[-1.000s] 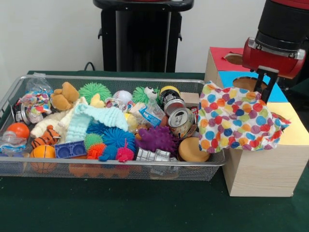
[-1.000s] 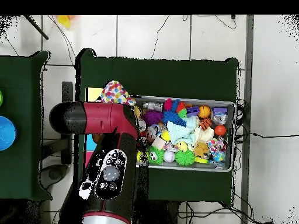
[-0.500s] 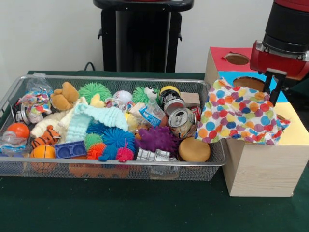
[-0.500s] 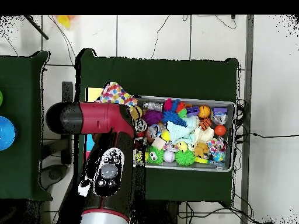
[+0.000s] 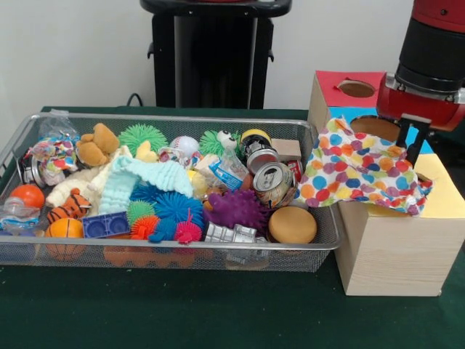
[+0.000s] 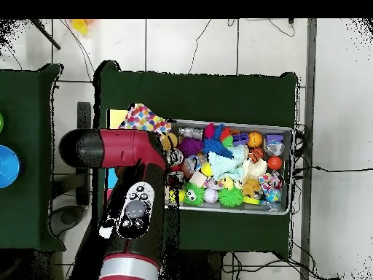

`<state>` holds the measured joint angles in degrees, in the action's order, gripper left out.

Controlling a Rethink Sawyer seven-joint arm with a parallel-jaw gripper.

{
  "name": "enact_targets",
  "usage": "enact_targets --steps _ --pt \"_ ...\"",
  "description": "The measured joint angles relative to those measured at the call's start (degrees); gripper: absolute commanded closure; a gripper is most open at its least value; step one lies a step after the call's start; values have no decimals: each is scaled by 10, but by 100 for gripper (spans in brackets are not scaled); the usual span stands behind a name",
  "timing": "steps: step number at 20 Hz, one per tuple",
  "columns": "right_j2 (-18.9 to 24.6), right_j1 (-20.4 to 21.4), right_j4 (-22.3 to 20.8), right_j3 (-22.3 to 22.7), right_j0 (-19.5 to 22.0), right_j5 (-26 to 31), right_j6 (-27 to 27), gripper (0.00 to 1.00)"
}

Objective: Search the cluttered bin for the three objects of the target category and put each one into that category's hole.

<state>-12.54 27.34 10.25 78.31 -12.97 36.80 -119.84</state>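
Observation:
The large dotted cloth (image 5: 360,174) lies draped over the pale wood box with the yellow top (image 5: 445,190), one end hanging over the corner of the wire mesh bin (image 5: 167,117). It covers the yellow-surround hole. My gripper (image 5: 407,145) is right above the cloth's far edge and shut on it; two black fingers show. A small dotted bundle (image 5: 49,156) lies at the bin's left end and another (image 5: 174,155) by the white ball. In the overhead view the cloth (image 6: 146,117) shows beyond my arm (image 6: 120,149), which hides the gripper.
The blue-surround hole (image 5: 374,126) and the red-surround hole (image 5: 356,89) are behind the yellow box. The bin holds a mint knitted cloth (image 5: 142,180), spiky balls (image 5: 236,209), cans (image 5: 272,182), a tan disc (image 5: 292,225) and plush toys. The black pedestal (image 5: 211,51) stands behind.
My gripper has carried the large dotted cloth to the right and lowered it; it already hung over the box before and now lies spread over the yellow top.

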Motion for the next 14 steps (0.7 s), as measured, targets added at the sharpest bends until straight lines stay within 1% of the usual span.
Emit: enact_targets --steps 14 --pt "3 -3 1 -2 0 -23 0 100"
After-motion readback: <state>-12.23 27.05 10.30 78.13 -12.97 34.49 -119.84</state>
